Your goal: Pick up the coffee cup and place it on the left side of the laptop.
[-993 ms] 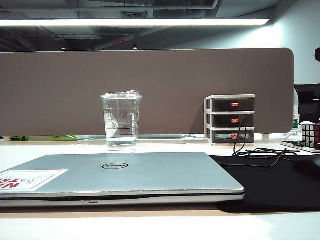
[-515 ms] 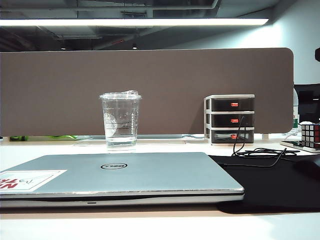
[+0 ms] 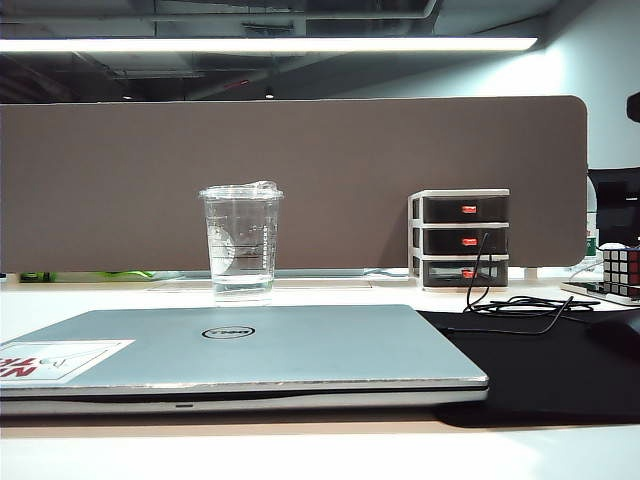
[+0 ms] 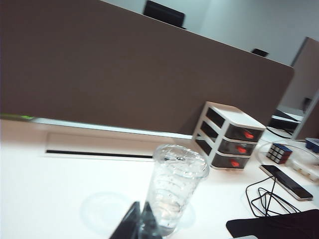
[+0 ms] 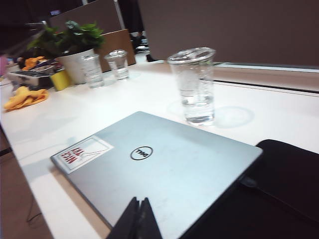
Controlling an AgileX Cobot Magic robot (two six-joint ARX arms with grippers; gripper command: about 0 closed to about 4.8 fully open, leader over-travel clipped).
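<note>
White desk (image 3: 90, 300) backed by a brown partition (image 3: 300, 180). Closed silver laptop (image 3: 240, 350) lying flat at the near edge. Coffee cup (image 3: 241, 242) standing upright just beyond it, at twelve o'clock from the round lid logo, apart from the laptop. Small drawer unit (image 3: 461, 238) at two o'clock of the cup, black cable (image 3: 520, 305) trailing beside it. Left gripper (image 4: 138, 225) pinched shut, holding nothing, poised higher than the cup's rim. Right gripper (image 5: 138, 221) likewise closed and empty, hanging beside the laptop.
</note>
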